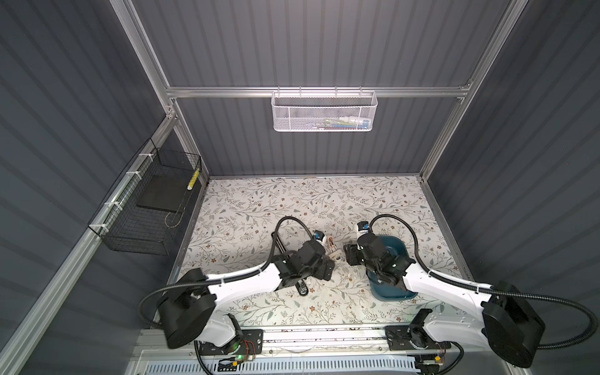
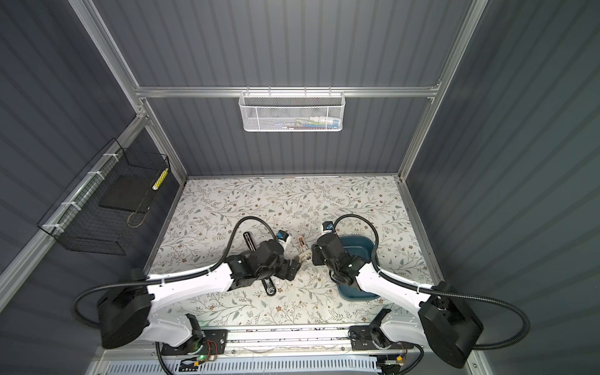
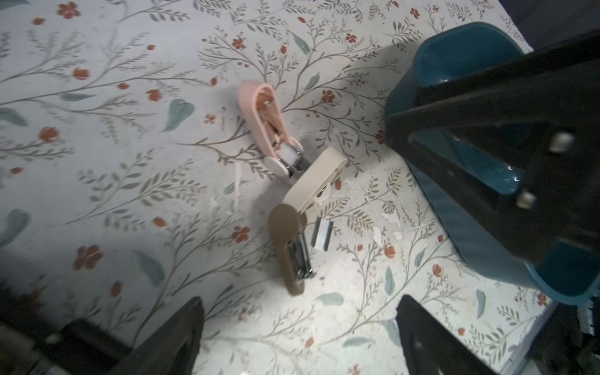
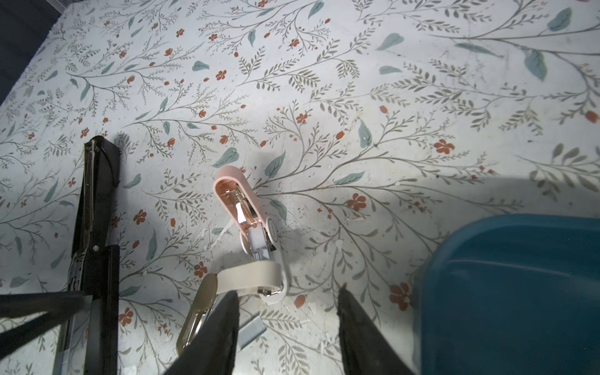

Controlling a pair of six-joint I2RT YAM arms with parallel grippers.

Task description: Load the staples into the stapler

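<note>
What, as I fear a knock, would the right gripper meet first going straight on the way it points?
Likely the beige stapler, lying open just past the open right gripper. The staples lie beside one finger, off that line. Depth is unclear: it might touch table first.

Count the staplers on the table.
3: black stapler partly under the left arm; pink stapler mid-table; beige stapler right beside it. Others may lie hidden.
</note>
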